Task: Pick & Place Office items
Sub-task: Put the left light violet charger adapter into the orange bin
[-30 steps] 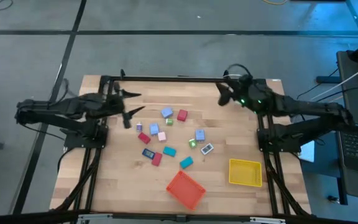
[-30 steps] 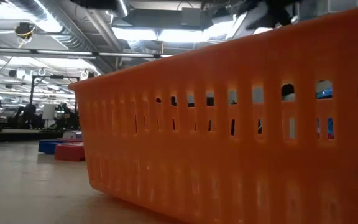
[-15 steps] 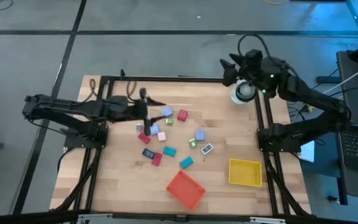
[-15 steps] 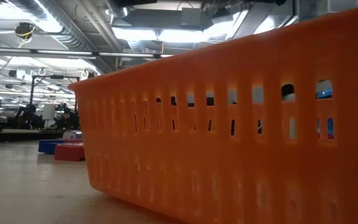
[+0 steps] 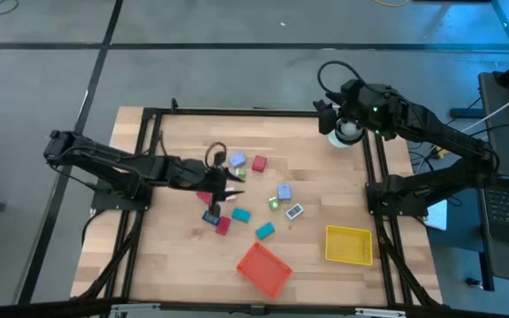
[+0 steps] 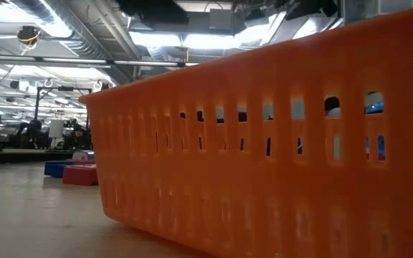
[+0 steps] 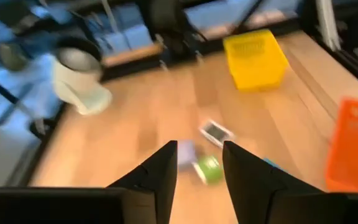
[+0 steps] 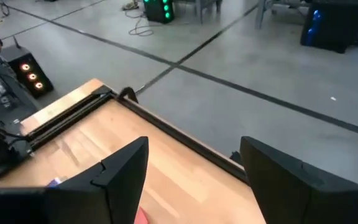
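Several tiny office items in red, blue, teal and green lie scattered on the wooden table's middle, among them a blue piece, a red piece and a teal piece. My left gripper is open over the left part of the cluster. In the left wrist view its fingers stand apart above a blue piece and a green piece. My right gripper is open and empty near the table's far right corner; it also shows in its own wrist view.
The flat orange-red tray lies at the near middle and the yellow tray at the near right. The orange tray's slotted wall fills the low view, with a blue piece and a red piece beside it. A black frame borders the table.
My left gripper has gone toward the table's right edge and a little nearer, from beside the cluster's left end to over its left part. My right gripper has moved toward the far edge at the far right corner. The pieces have stayed where they were.
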`<action>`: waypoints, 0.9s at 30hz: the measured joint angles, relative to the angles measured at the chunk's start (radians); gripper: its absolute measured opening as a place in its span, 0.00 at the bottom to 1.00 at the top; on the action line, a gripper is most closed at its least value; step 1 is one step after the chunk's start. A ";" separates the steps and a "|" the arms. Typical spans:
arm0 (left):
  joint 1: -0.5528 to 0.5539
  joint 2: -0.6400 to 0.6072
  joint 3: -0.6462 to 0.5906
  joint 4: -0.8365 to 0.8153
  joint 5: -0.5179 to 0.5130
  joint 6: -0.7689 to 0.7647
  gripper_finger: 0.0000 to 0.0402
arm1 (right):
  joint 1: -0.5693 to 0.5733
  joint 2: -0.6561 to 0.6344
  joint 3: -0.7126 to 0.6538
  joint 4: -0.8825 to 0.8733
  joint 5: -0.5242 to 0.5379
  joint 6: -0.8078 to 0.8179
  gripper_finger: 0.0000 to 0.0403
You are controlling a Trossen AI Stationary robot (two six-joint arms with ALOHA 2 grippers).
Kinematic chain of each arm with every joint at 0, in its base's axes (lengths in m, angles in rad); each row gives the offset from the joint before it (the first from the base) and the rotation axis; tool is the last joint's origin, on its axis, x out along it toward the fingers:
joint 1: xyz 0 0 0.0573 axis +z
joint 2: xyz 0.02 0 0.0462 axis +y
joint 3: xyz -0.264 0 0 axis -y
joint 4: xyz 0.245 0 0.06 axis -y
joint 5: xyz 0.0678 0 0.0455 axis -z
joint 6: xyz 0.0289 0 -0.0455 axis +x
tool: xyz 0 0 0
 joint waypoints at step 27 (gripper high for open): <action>0.293 0.136 0.156 -0.573 0.217 -0.048 0.51 | -0.002 0.054 0.000 0.082 -0.151 0.010 0.65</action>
